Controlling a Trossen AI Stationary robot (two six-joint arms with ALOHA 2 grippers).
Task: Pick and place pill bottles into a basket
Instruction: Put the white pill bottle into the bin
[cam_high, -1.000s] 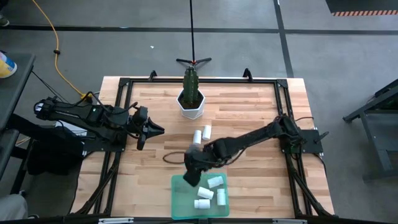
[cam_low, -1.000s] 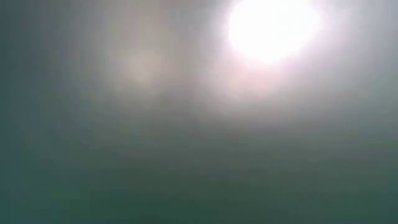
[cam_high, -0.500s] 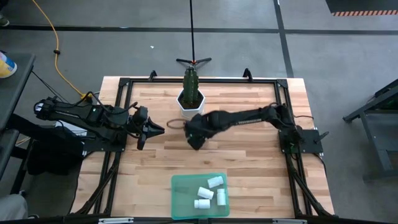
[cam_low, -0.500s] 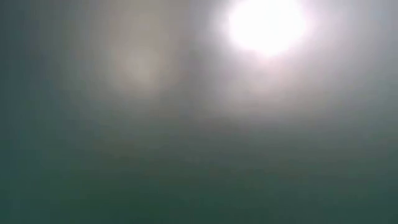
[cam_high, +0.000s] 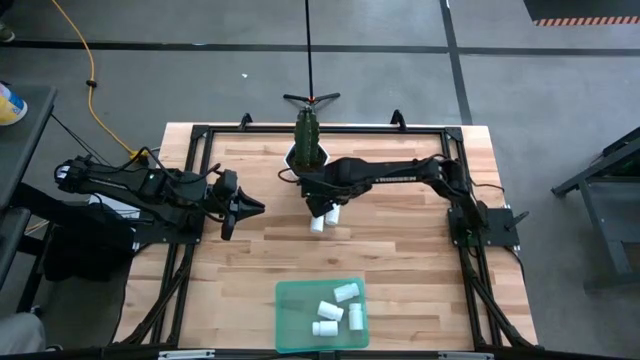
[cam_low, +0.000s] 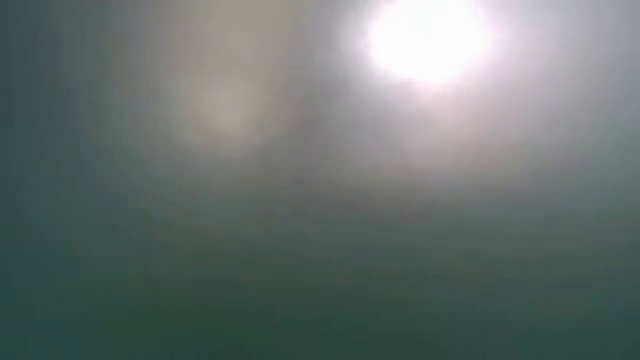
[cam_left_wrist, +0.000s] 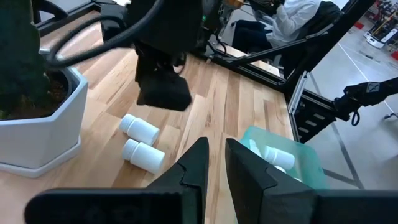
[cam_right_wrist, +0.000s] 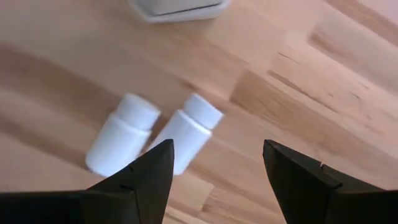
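Crowded at 12 o'clock, open across the middle and sides.

Bare wood between the basket (cam_high: 320, 315) at 6 o'clock and the two pill bottles (cam_high: 325, 218) lying side by side near centre, so free passage there. Just beyond the bottles, toward 12 o'clock, the white hexagonal plant pot (cam_high: 308, 152) blocking approach. Above the bottles, the right gripper (cam_right_wrist: 214, 168), fingers spread wide, its arm stretching in from 3 o'clock. At 9 o'clock the left gripper (cam_high: 250, 207), well clear of the bottles, with open board between.

Low view all haze, glare upper right
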